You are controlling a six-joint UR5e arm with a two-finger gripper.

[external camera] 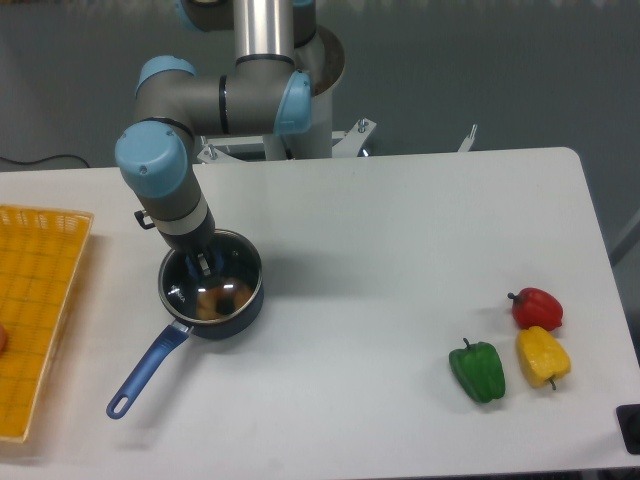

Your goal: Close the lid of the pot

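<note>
Camera, glass lid (pixel 212 280) seemingly seated on navy pot (pixel 240 307), claw (pixel 203 263) above, grip unclear
</note>
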